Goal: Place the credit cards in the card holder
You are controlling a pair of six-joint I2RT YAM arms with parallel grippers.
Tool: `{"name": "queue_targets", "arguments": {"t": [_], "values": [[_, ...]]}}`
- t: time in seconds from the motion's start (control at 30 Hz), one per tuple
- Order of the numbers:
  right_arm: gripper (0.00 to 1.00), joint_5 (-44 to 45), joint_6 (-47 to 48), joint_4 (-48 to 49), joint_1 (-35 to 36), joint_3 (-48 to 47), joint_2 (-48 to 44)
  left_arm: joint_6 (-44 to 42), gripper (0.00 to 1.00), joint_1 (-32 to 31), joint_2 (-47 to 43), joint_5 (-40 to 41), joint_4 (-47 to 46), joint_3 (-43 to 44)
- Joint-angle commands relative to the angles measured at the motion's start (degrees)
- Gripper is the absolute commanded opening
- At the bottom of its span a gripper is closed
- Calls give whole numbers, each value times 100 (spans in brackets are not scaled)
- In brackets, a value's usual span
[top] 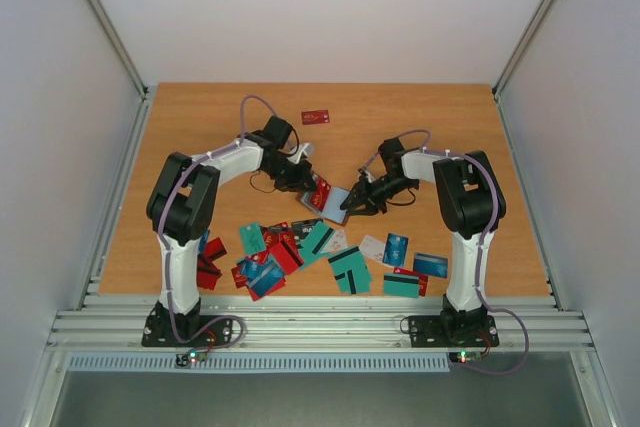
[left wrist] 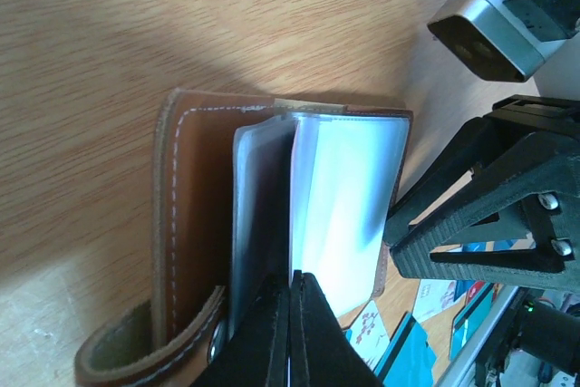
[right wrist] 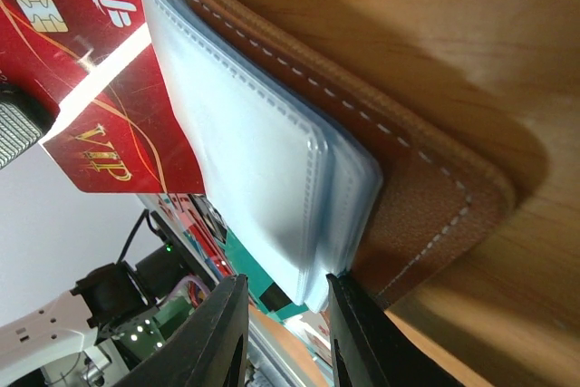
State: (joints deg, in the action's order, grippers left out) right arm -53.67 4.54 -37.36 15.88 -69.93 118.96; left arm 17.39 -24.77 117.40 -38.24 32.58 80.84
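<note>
Okay, I've got the card holder [left wrist: 195, 224] mid-table, open, right between my two arms. The brown cover is spread out and the clear sleeves [left wrist: 349, 197] are fanned up from it.

My left gripper [left wrist: 292, 292] comes at it from the left. The fingers are pressed together on the edge of a red VIP card, with no gap showing between them. The strap [left wrist: 118, 351] curls just left of the fingers.

My right gripper [right wrist: 285, 314] is on the holder's right side. Its fingers stand apart, with the corner of the sleeve stack sitting between them. One finger lies against the stitched leather cover. Between the other finger and the sleeves I can see a sliver of teal from below, so it doesn't look clamped.

The red VIP card [right wrist: 91, 70] is at the far edge of the sleeves in the right wrist view. Its one side runs under the clear plastic, but I can't tell how far in it sits.

The loose credit cards [top: 300, 252] are scattered nearer to me along the near edge of the table [top: 450, 127], apart from both sets of fingers. One lone red card [top: 315, 117] lies far back, well away from the holder.
</note>
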Motion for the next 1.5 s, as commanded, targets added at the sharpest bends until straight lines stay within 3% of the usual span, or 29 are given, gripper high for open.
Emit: {"name": "queue_targets", "arguments": {"t": [0.0,0.43,1.07,1.47], "values": [[27,946,-49,-105,51,187,452,77,0,25,101,-250,-286,-62],[27,946,-58,-96,47,190,405,458,0,34,160,-544,-494,-145],[27,937,-76,-102,47,98,464,-227,0,34,455,-547,556,329],[27,924,-104,-78,47,67,530,-89,0,34,690,-765,490,513]]}}
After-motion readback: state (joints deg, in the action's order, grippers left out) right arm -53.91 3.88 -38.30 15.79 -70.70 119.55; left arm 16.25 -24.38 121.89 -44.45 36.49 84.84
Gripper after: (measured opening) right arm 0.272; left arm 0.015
